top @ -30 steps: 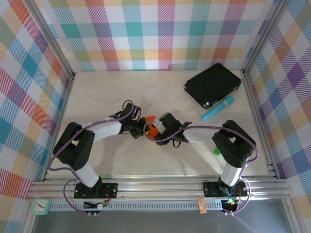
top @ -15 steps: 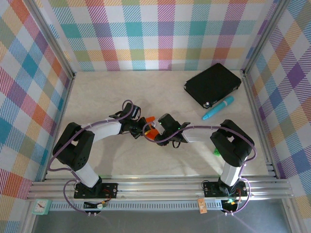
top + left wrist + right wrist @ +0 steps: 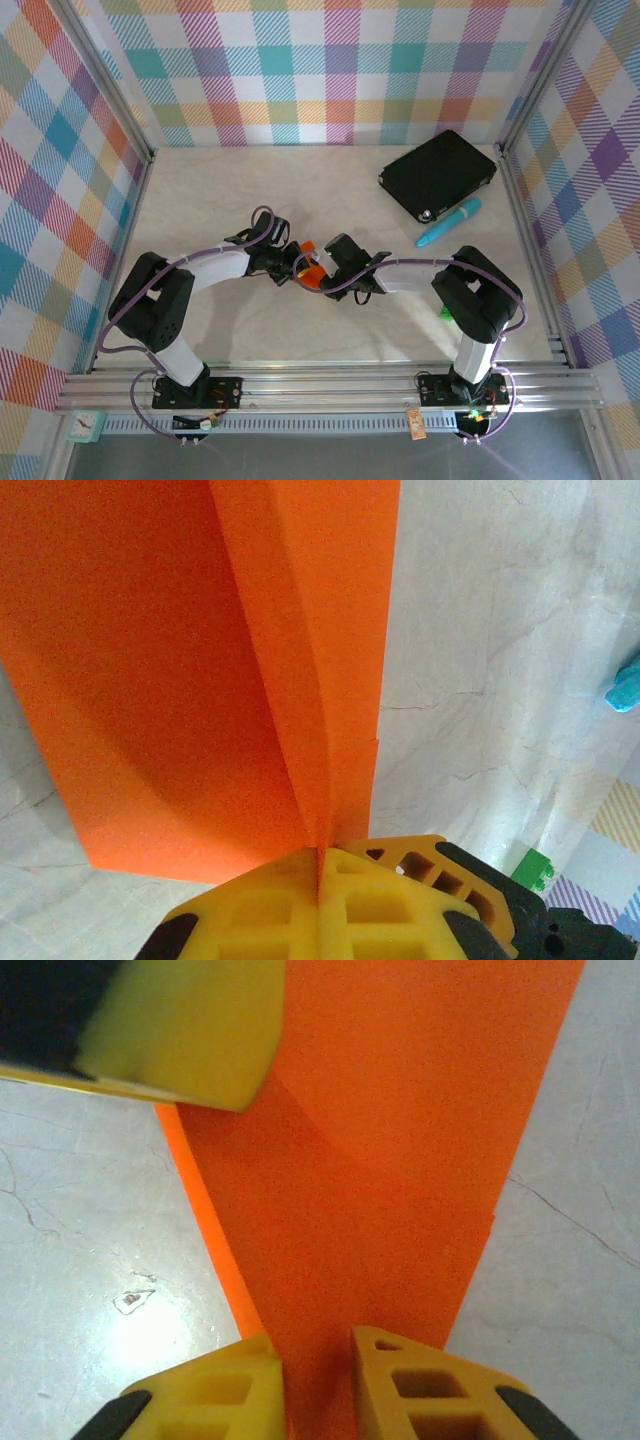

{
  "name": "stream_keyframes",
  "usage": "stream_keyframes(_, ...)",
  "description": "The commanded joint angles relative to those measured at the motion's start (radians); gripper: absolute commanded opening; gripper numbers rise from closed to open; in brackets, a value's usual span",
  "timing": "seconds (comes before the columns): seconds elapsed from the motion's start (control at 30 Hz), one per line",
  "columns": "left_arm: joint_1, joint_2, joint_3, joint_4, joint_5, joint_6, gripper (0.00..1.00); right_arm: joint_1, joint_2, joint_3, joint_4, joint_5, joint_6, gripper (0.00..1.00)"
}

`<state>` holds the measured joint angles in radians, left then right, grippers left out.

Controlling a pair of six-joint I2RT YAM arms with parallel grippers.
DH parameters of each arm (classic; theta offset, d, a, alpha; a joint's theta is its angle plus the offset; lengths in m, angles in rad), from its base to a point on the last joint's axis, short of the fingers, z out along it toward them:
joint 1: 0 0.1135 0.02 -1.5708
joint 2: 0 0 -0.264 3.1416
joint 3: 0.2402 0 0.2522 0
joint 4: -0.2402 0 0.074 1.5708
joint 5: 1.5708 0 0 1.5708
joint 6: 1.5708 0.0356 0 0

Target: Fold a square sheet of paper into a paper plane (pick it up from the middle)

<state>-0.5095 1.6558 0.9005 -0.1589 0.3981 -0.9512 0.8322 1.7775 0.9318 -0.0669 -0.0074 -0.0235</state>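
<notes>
The square sheet of paper (image 3: 200,660) is held above the middle of the worktop (image 3: 220,200), between the two arms, where both can reach it. It is already partly folded: a long crease is seen running up its centre, with one flap laid over the other and a thin stepped edge on the right side. The paper is bright orange, matt and unmarked, and soft shading falls where the layers bend away from each other.

The left end effector (image 3: 318,858) is shut tight on the lower end of that crease, so that no gap is left between its yellow ribbed fingers. The grip is judged to be placed there to keep the fold pinned while the other arm works.

The right end effector (image 3: 315,1348) is set astride the same end of the sheet. Its jaws are parted by a slim gap in which orange paper is seen, and a firm pinch is not yet shown. One of the left arm's fingers (image 3: 180,1030) is seen just above the paper in the right wrist view.

The worktop is pale and marbled with fine cracks. A black rectangular pad (image 3: 438,172) and a teal pen-shaped object (image 3: 449,222) are left side by side at the far right, and a small green block (image 3: 533,868) lies near the right arm.
</notes>
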Motion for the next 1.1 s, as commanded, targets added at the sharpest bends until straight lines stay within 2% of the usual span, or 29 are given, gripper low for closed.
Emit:
stream_keyframes(0.0,-0.007,-0.05,0.026,-0.044,-0.027,-0.009,0.07,0.006,0.023,0.016,-0.002,0.0,0.023,0.2)
stream_keyframes(0.23,0.067,-0.147,-0.021,-0.068,-0.084,-0.025,0.23,0.004,0.035,0.023,-0.012,-0.046,0.073,0.17)
stream_keyframes(0.43,0.138,-0.269,-0.101,-0.05,-0.116,-0.049,0.29,-0.004,0.063,0.073,-0.085,-0.146,0.148,0.18)
stream_keyframes(0.6,0.151,-0.361,-0.16,-0.034,-0.156,-0.056,0.33,-0.009,0.09,0.109,-0.124,-0.213,0.229,0.18)
stream_keyframes(0.83,0.146,-0.398,-0.304,0.156,-0.101,-0.125,0.34,-0.027,0.112,0.109,-0.105,-0.292,0.309,0.18)
stream_keyframes(1.07,0.107,-0.336,-0.409,0.381,-0.042,-0.187,0.34,-0.072,0.11,0.045,-0.014,-0.374,0.367,0.18)
